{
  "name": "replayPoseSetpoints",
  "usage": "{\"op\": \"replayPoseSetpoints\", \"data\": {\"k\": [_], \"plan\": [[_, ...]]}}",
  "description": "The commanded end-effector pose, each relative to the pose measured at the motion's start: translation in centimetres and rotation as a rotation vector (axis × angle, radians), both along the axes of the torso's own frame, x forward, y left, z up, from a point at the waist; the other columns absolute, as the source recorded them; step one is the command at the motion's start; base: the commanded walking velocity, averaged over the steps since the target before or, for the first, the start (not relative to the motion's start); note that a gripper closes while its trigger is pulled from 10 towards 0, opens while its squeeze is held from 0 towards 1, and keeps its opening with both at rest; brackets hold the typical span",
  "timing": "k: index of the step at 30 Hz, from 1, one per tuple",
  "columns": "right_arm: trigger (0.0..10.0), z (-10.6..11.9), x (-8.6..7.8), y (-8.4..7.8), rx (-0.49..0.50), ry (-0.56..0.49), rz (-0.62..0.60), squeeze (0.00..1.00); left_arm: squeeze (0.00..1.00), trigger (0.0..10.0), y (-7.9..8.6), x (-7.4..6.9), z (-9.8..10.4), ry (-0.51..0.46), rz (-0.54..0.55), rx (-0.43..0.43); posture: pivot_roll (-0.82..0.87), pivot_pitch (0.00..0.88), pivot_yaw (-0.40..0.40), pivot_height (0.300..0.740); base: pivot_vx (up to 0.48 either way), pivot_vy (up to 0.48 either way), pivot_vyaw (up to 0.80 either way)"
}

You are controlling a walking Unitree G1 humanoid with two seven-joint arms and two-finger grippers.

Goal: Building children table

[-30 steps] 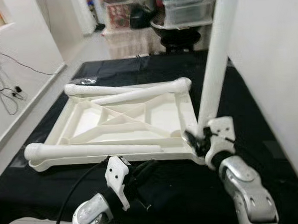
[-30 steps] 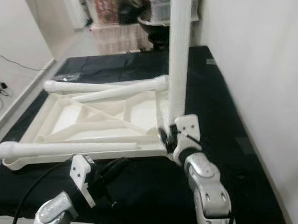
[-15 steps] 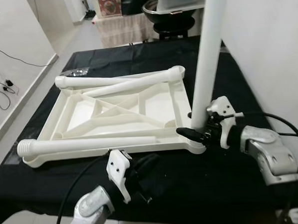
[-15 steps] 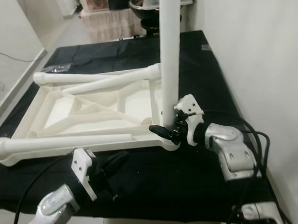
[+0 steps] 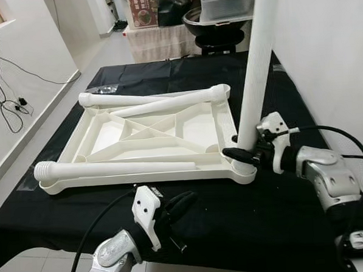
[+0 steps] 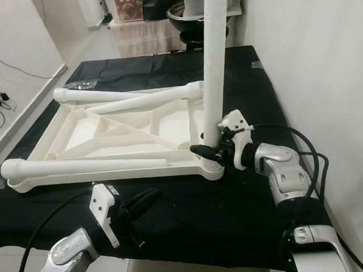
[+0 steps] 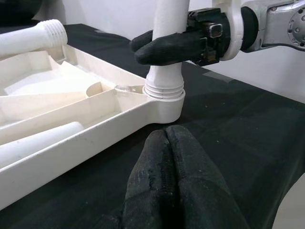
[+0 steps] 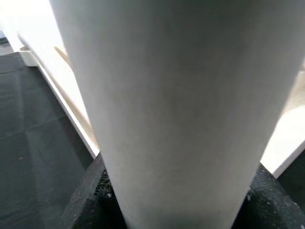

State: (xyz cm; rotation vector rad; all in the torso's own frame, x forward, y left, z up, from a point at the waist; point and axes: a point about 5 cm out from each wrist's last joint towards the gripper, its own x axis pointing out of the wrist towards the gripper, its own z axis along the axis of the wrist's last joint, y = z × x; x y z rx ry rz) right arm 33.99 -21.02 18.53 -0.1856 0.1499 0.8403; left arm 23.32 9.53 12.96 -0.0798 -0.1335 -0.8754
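Since a second ago the right arm has swung from in front of the table corner out to the right side, so the right gripper (image 5: 246,155) now reaches in from the right rather than from the front, while the upright leg and the upturned tabletop lie much as they did. On the left, a loose leg (image 5: 113,168) lies along the near edge of the upturned tabletop (image 5: 151,137), threaded end toward the left, and two more loose legs (image 5: 158,100) lie across the far end; the whole thing rests on a black-covered bench (image 5: 184,72). Just in front of the near edge the left gripper (image 5: 179,206) hovers over the cloth with its fingers pressed together on nothing. To the right, the upright leg (image 5: 257,65) stands in the near right corner socket (image 7: 164,98), its threaded collar down at the socket mouth. The right gripper's fingers (image 7: 164,46) are clamped around the leg just above that collar. The step in hand appears to be screwing this leg home. To do it well, the leg should stay plumb so the thread does not cross, the grip should stay low near the collar, and each turn should be short with a re-grip. The left gripper could press on the tabletop rim to stop it spinning on the cloth.
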Motion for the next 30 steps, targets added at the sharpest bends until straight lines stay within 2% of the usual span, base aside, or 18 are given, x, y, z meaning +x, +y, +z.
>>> {"op": "replayPoseSetpoints", "data": {"k": [1,3,4,13,14,15,16,18,20,30], "plan": [[0.0,-1.9,-1.3,0.9,0.044,0.070,0.010,0.00,0.00,10.0,0.1,-0.2,-0.6,0.018,-0.001,0.014,0.02,0.076,0.050,0.740,0.000,0.000,0.00],[0.0,-2.5,-1.8,0.9,0.044,0.078,-0.029,0.00,0.00,10.0,0.1,-0.2,-0.6,0.018,-0.003,0.014,0.02,0.076,0.050,0.740,0.000,0.000,0.00],[0.0,-4.1,-1.7,0.9,0.028,0.047,-0.415,0.00,0.00,10.0,0.3,-0.3,-0.7,0.017,-0.001,0.018,0.02,0.079,0.023,0.740,0.000,0.000,0.00],[0.0,-4.1,-1.7,0.9,0.028,0.047,-0.415,0.00,0.00,10.0,0.3,-0.3,-0.7,0.017,-0.001,0.018,0.02,0.079,0.023,0.740,0.000,0.000,0.00],[0.0,-6.9,-4.6,3.5,-0.007,0.111,-0.546,0.00,0.00,10.0,0.4,-0.3,-0.6,0.015,0.002,0.020,0.04,0.088,0.040,0.740,0.000,0.000,0.00],[0.0,-6.9,-4.6,3.5,-0.007,0.111,-0.546,0.00,0.00,10.0,0.4,-0.3,-0.6,0.015,0.002,0.020,0.04,0.088,0.040,0.740,0.000,0.000,0.00],[0.0,-8.1,-5.9,5.5,-0.053,0.097,-0.683,0.00,0.00,10.0,0.6,0.1,-0.7,0.011,0.000,0.030,0.01,0.065,0.062,0.740,0.000,0.000,0.00],[0.0,-8.2,-5.8,5.9,-0.059,0.087,-0.653,0.00,0.00,10.0,0.6,0.3,-0.7,0.007,0.006,0.031,0.02,0.066,0.061,0.740,0.000,0.000,0.00],[0.0,-8.2,-5.4,5.6,-0.074,0.068,-0.668,0.00,0.00,10.0,0.6,0.4,-0.7,0.003,0.014,0.031,0.02,0.067,0.055,0.740,0.000,0.000,0.00],[0.0,-7.8,-5.3,5.3,-0.073,0.053,-0.705,0.00,0.00,10.0,0.6,0.6,-0.6,0.005,0.011,0.028,0.01,0.071,0.063,0.740,0.000,0.000,0.00]]}}
